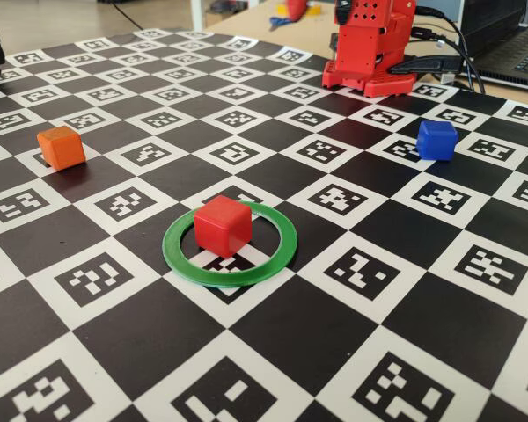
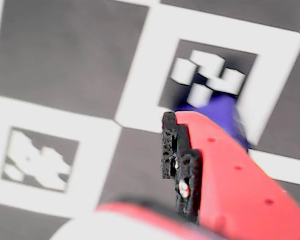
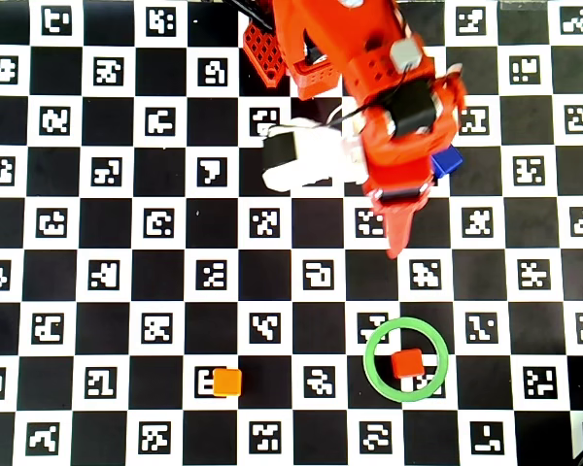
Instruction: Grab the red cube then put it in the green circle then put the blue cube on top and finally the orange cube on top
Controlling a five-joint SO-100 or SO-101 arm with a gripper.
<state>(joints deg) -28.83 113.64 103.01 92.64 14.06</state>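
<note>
Orange cube (image 1: 61, 147) at the far left of the fixed view, flat on the checkered marker board (image 1: 352, 343), alone and well apart from everything else; likewise leftmost in the overhead view (image 3: 227, 382), low on the board. Further right, green circle (image 1: 230, 245) lying flat across a marker square, with red cube (image 1: 223, 226) upright inside it — off-centre toward the left part of the ring in the fixed view, close to the middle of the ring in the overhead view (image 3: 406, 364), ring itself at (image 3: 373, 346). Nothing stacked on the red cube. Right again, blue cube (image 1: 436, 140) on the board near the red arm base (image 1: 374, 48) at the top of the fixed view, well apart from the ring. From overhead, only a corner of the blue cube (image 3: 448, 161) showing at the right edge of the red arm (image 3: 394, 136), which hangs over it, pointed finger aimed down the picture toward the ring. Wrist view blurred: gripper (image 2: 190, 135) entering from the lower right, red finger (image 2: 225, 175) with a black toothed pad (image 2: 177, 155) on its left side, blue cube (image 2: 222, 112) a smear just behind the finger's tip, beside a white marker pattern. Only one finger visible — opening of the jaws not to be told, and no cube seen clamped.
</note>
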